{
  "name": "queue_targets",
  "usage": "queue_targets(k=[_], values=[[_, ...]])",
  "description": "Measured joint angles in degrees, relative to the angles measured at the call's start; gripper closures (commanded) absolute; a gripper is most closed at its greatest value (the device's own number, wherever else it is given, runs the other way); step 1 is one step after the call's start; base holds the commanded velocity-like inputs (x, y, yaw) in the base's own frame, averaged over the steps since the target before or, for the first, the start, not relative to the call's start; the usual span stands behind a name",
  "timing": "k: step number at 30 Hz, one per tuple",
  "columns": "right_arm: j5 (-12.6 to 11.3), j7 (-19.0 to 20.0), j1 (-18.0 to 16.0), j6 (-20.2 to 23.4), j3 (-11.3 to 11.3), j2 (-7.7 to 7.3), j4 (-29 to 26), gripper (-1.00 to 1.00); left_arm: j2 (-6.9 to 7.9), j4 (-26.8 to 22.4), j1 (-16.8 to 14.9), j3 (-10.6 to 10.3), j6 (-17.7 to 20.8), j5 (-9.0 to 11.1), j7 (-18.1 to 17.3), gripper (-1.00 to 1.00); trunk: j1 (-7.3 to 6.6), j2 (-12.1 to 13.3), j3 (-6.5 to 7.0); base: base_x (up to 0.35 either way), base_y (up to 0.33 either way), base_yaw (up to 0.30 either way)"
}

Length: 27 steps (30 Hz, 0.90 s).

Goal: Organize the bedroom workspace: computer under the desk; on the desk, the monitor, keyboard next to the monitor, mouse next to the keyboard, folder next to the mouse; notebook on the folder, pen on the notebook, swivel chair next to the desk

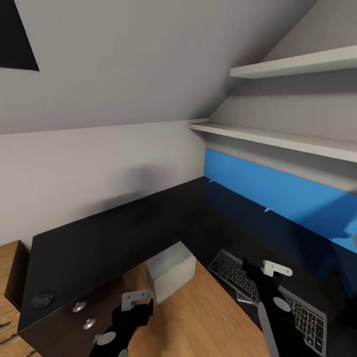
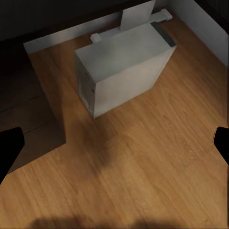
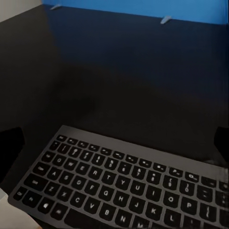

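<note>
Both hands, left (image 1: 137,304) and right (image 1: 261,269), are hanging apart; slim black-keyed keyboard (image 1: 270,292) is lying on the glossy black bench (image 1: 124,223), lower right.

Keyboard (image 1: 267,292) on desk (image 1: 124,228) at right, mouse (image 1: 43,299) far left, computer (image 1: 171,272) beneath
</note>
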Motion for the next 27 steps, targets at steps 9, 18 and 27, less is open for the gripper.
queue_targets(k=[9,18,27], values=[[-0.12,0.22,-0.01,-1.73,0.36,0.01,0.01,-1.00,0.00,-0.01,0.01,0.01,0.00,0.00,-0.01,-1.00,0.00,0.00,0.00,0.000,0.000,-0.033],[-0.14,0.26,-0.01,-2.02,0.59,0.13,-0.04,-1.00,0.00,-0.01,0.01,0.01,0.00,0.01,-0.01,-1.00,0.00,0.00,0.00,0.029,0.000,-0.001],[-0.14,0.86,-0.01,-2.01,2.47,0.18,-0.26,-1.00,0.03,-0.02,0.01,0.01,0.00,0.01,0.04,-1.00,-0.02,-0.01,0.00,0.278,0.000,0.000]])
